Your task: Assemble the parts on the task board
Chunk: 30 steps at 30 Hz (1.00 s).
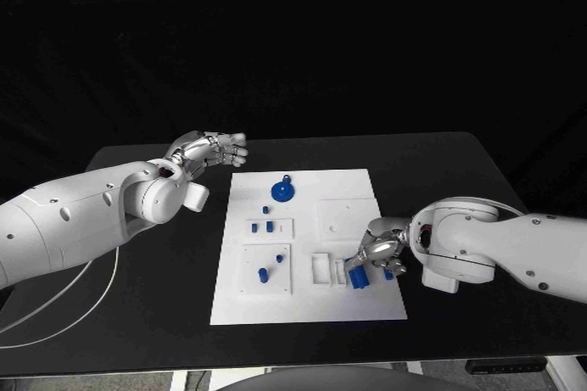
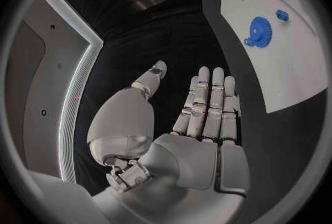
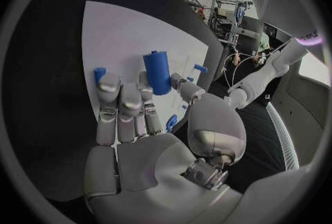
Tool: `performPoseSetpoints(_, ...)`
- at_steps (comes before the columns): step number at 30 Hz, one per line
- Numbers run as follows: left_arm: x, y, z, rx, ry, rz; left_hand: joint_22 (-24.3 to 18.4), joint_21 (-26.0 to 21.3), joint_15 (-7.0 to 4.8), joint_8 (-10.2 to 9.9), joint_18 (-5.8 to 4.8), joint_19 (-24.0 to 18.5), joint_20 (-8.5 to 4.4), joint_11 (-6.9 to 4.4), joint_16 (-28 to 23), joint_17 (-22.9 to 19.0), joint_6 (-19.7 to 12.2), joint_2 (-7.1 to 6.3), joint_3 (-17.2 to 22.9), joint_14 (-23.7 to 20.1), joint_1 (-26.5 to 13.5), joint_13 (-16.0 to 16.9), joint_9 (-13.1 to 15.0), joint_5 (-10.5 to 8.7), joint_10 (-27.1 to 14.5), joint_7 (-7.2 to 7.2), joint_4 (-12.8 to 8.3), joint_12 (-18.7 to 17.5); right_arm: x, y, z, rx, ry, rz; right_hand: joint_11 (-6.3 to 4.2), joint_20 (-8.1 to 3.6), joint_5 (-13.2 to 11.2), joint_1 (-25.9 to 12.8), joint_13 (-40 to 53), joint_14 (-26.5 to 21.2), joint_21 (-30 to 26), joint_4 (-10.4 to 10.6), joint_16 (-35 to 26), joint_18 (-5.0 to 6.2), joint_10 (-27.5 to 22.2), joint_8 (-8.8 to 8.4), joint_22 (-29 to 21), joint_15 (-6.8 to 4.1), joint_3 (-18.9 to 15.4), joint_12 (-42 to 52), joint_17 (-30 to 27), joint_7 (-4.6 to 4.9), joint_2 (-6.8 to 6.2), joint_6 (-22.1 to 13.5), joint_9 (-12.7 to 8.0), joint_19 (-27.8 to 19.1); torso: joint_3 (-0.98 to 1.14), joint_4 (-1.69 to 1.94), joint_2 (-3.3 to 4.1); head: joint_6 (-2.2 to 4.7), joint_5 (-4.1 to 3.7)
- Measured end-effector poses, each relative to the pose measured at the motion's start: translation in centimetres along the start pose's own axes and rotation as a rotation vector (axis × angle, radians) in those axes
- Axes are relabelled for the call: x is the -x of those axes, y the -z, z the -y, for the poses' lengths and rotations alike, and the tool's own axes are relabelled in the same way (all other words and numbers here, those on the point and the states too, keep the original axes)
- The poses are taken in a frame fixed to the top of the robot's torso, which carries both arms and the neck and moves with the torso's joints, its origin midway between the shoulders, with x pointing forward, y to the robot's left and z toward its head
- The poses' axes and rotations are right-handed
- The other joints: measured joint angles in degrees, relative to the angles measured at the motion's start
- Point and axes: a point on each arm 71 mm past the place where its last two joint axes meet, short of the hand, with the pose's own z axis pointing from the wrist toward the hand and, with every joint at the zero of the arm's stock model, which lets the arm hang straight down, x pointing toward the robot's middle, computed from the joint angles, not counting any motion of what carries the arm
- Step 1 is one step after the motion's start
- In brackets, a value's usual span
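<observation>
The white task board [image 1: 312, 302] lies mid-table. On it are a blue gear [image 1: 282, 190], five small blue pegs [image 1: 262, 227] and two more blue parts [image 1: 271, 268]. My right hand [image 1: 379, 254] is low over the board's near right part. In the right wrist view this hand [image 3: 138, 119] pinches a blue cylinder [image 3: 157, 72] between thumb and a finger. The cylinder [image 1: 360, 278] is on its side by the white slotted block [image 1: 323, 268]. Another small blue piece [image 1: 389, 272] lies beside the hand. My left hand [image 1: 210, 149] hovers off the board's far left corner, fingers [image 2: 207, 102] straight and apart, holding nothing.
A raised white square [image 1: 346, 216] sits on the board's right half. The gear [image 2: 259, 31] and a peg [image 2: 282, 14] appear on the board [image 2: 290, 80] in the left wrist view. A white cable [image 1: 74, 302] runs along the table's left side.
</observation>
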Motion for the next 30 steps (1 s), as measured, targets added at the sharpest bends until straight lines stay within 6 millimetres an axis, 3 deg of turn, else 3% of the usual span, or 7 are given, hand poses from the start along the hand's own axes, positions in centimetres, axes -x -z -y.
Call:
performPoseSetpoints(5, 0.0, 0.0, 0.0, 0.002, 0.000, 0.000, 0.0, -0.2, 0.21, 0.0, 0.00, 0.0, 0.00, 0.00, 0.0, 0.1, 0.0, 0.02, 0.0, 0.2, 0.0, 0.0, 0.0, 0.00, 0.0, 0.00, 0.0, 0.0, 0.6, 0.4, -0.1, 0.006, -0.044, -0.011, 0.00, 0.00, 0.0, -3.2, 0.2, 0.0, 0.4, 0.7, 0.0, 0.00, 0.0, 0.63, 0.0, 0.03, -2.3, -0.1, 0.1, 0.09, 1.56, 0.2, 0.6, 0.0, -0.05, 0.01, 0.02, -0.01, 0.10)
performPoseSetpoints(19, -0.2, -0.1, 0.0, 0.006, 0.001, -0.005, 0.1, -0.2, 0.21, 0.0, -0.01, 0.0, 0.00, 0.21, -0.4, 0.4, 0.0, 0.30, 0.0, 0.2, -0.3, -0.1, -0.1, 0.00, -0.2, 0.00, 0.3, 0.0, 0.3, -0.8, -3.3, 0.054, -0.072, -0.062, -0.20, 0.02, 0.0, -3.4, 0.3, -0.1, 0.4, -0.2, 0.0, 0.01, 0.2, 0.68, 0.0, -0.09, -3.4, -0.3, 0.1, 0.09, 1.37, 0.6, 0.3, 0.0, -0.09, 0.05, 0.04, -0.20, 0.24)
performPoseSetpoints(23, -0.3, -0.1, 0.0, 0.006, 0.001, -0.007, 0.1, -0.2, 0.10, 0.0, -0.01, 0.0, 0.00, 0.21, -0.5, 0.4, 0.0, 0.53, 0.0, 0.3, -0.5, -0.1, -0.1, 0.00, -0.2, 0.00, 0.3, 0.0, 0.2, -1.4, -4.2, 0.063, -0.064, -0.067, -0.20, 0.02, 0.0, -4.1, 0.3, -0.1, 0.4, -0.2, 0.0, 0.01, 0.2, 0.83, 0.0, -0.09, -3.4, -0.4, 0.1, 0.09, 0.71, 0.6, 0.3, 0.0, -0.10, 0.10, 0.06, -0.24, 0.35)
performPoseSetpoints(30, -0.2, -0.1, 0.0, 0.007, 0.001, -0.006, 0.1, -0.2, 0.01, 0.0, -0.01, 0.0, 0.00, 0.21, -0.4, 0.4, 0.0, 0.53, 0.0, 0.4, -0.5, -0.1, -0.1, 0.00, -0.2, 0.00, 0.3, 0.0, -0.1, -2.1, -4.3, 0.056, -0.068, -0.071, -0.20, 0.02, 0.0, -4.1, 0.4, -0.1, 0.4, -0.2, 0.0, 0.01, 0.2, 0.82, 0.0, -0.08, -3.4, -0.4, 0.1, 0.09, 0.71, 0.6, 0.3, 0.0, -0.10, 0.11, 0.07, -0.38, 0.57)
